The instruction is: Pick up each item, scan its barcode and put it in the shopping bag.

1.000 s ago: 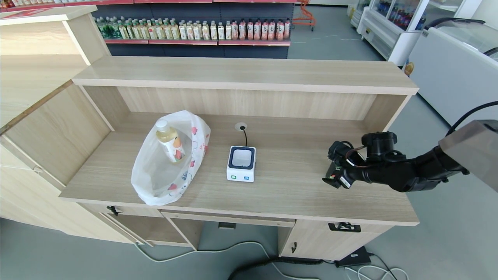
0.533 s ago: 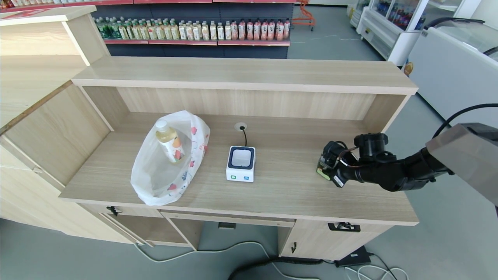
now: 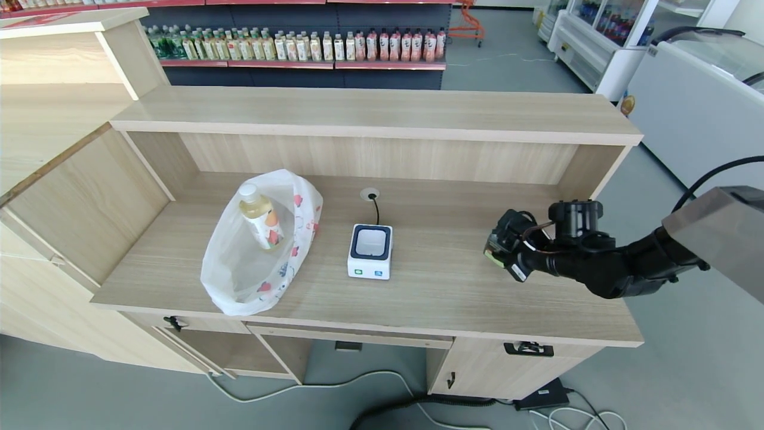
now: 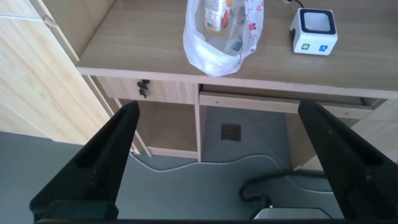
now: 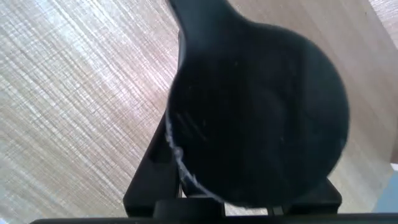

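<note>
A dark round item (image 5: 261,106), its top a broad black disc in the right wrist view, sits in the right gripper (image 3: 496,255), whose claw appears pressed in on its sides. It hangs just above the right part of the wooden checkout counter (image 3: 441,292). From the head view only a sliver of green shows at the claw's tip, and no barcode can be made out.

Judging by its size, the item is light and rigid, more tin or jar than pouch. Its smooth round flank looks liable to twist or slip in a two-finger pinch. A hold across the widest part of the body, with the label left uncovered, would suit the scan best.

The white barcode scanner (image 3: 370,251) stands at the middle of the counter with its window facing up, well apart from the held item. Beyond it, on the left part of the counter, the white printed shopping bag (image 3: 256,280) lies open. A drink bottle (image 3: 261,218) with a pale cap already rests inside it.

The left gripper (image 4: 217,109) hangs in front of the counter, above its front edge. Its fingers are spread wide and hold nothing.
</note>
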Robot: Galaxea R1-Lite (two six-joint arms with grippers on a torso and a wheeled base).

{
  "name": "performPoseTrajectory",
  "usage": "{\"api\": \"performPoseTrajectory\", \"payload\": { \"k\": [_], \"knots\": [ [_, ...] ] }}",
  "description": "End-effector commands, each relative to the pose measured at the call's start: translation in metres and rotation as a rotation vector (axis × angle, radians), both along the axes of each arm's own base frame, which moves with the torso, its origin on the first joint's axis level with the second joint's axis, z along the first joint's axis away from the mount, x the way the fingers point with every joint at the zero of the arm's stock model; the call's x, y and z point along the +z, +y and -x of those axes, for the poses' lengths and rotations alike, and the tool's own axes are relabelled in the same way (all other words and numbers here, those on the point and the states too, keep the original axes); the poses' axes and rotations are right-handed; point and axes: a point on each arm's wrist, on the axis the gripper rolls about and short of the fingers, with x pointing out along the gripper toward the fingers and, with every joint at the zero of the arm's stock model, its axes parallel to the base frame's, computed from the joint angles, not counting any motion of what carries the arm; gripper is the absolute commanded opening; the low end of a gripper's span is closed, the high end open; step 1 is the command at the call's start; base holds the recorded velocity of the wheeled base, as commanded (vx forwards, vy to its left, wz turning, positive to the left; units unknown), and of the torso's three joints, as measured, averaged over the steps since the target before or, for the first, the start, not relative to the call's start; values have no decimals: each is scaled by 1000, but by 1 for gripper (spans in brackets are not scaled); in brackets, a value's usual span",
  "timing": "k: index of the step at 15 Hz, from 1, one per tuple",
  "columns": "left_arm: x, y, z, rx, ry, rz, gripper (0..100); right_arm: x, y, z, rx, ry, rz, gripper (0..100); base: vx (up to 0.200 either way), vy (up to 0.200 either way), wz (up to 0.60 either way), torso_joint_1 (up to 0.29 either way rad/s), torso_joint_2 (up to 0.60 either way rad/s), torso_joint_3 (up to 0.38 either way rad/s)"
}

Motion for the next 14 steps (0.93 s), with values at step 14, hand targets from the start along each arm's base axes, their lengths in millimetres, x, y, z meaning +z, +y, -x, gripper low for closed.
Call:
{"api": "performPoseTrajectory", "payload": {
  "k": [14],
  "knots": [
    [0,0,0,1,0,0,100,-1,16,161,1202,-999,671,0,0,0,0,0,0,0]
  ]
}}
